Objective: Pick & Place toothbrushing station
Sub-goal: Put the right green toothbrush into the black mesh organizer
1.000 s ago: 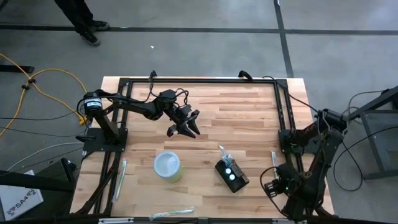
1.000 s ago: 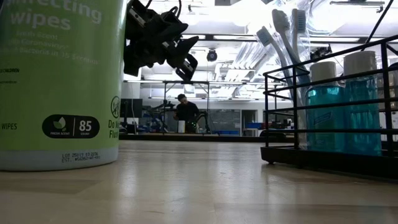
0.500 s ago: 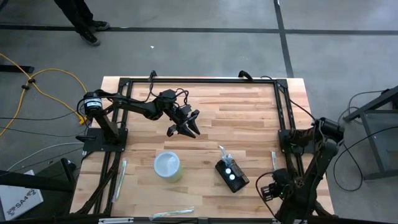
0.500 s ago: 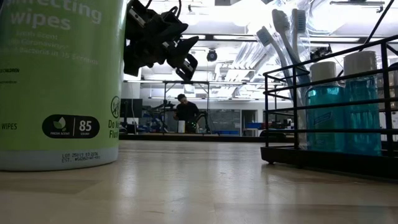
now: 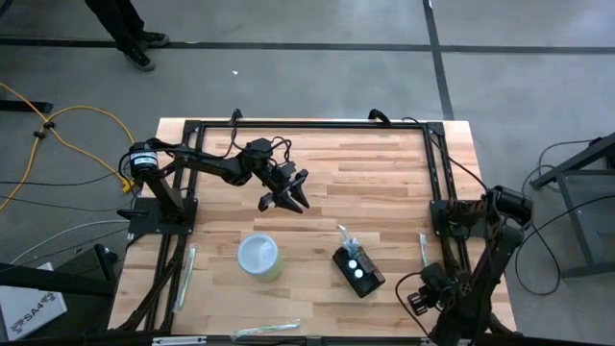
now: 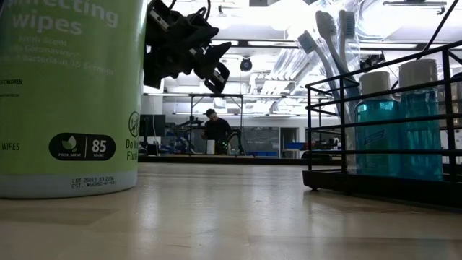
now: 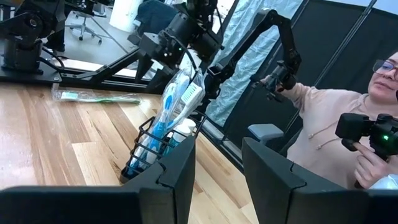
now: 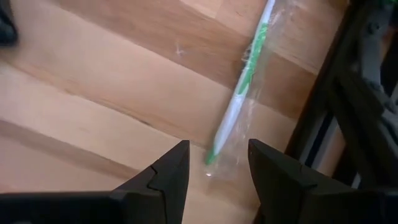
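Table: wooden table (image 5: pixel 384 183), toothbrushing station (image 5: pixel 357 271) untouched.
Left gripper (image 5: pixel 284 200): unmoved, jaws parted, empty.
Right gripper (image 8: pixel 214 163): arm has shifted; jaws parted above wrapped toothbrush (image 8: pixel 239 102).
Meaning: pick not begun.

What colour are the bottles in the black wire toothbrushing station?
Teal-blue with pale caps, clearest in the low view.

A tub of disinfecting wipes is seen at lower centre of the wooden table (image 5: pixel 384 183). Wrapped toothbrushes (image 5: pixel 421 249) are laid near its edges. A yellow cable (image 5: pixel 58 120) is coiled on the floor at left.
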You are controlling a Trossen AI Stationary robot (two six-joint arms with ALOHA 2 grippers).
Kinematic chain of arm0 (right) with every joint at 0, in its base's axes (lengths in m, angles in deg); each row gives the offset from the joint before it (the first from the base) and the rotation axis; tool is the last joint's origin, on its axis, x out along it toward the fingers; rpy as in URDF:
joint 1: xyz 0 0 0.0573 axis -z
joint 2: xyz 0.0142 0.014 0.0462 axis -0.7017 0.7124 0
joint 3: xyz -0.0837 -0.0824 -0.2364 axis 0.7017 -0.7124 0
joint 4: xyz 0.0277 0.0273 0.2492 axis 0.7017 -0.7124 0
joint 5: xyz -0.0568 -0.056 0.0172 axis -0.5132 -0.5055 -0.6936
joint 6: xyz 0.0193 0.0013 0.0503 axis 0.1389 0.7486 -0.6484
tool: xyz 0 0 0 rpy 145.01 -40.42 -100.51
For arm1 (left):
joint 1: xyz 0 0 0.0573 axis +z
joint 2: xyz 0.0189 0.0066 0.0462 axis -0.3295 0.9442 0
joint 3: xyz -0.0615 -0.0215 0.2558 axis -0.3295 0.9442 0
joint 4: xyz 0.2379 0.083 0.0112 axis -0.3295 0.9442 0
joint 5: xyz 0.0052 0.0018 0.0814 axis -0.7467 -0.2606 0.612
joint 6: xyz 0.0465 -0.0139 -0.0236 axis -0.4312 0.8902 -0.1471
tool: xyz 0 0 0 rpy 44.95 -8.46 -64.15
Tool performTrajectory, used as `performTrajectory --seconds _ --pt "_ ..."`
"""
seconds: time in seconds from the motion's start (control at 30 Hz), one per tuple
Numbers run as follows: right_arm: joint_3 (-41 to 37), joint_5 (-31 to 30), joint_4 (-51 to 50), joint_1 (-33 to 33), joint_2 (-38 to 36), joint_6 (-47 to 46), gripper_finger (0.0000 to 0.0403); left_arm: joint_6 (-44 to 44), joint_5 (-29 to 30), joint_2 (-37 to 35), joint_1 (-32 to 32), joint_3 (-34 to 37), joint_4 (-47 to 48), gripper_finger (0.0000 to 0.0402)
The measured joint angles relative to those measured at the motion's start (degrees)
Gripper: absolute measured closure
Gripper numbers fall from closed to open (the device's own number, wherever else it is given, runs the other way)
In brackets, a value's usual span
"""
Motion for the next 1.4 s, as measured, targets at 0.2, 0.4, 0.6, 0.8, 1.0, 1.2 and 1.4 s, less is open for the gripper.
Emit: performTrajectory --seconds 0.2,0.4,0.6,0.8,1.0,1.2,1.4 --pt "-4.57 1.09 5.47 -1.32 -0.03 5.69 0.0247 -0.11 1.86 0.00 -1.08 0.00 -0.24 0.0274" --pt "-9.40 1.48 10.52 -1.32 -0.09 9.91 0.0247 -0.09 1.98 0.00 -1.94 0.00 -0.24 0.0274" --pt "-12.51 5.63 11.88 -1.54 -0.11 10.52 0.0247 -0.05 3.99 0.00 -2.83 0.00 -0.22 0.0274" --pt "-14.51 7.40 14.50 -1.37 -0.26 10.79 0.0247 0.03 4.61 0.00 -2.89 0.00 -0.53 0.0274" --pt "-14.63 7.50 14.50 -0.89 -0.39 11.01 0.0280 0.04 4.67 0.00 -2.89 -0.02 -1.22 0.0274" --pt "-14.66 8.12 14.72 -0.60 -0.35 11.35 0.0363 0.04 4.64 0.00 -2.86 -0.02 -1.25 0.0274" --pt "-14.64 8.01 14.70 -0.60 -0.37 11.02 0.0384 0.04 4.63 0.00 -2.86 -0.02 -1.25 0.0274"
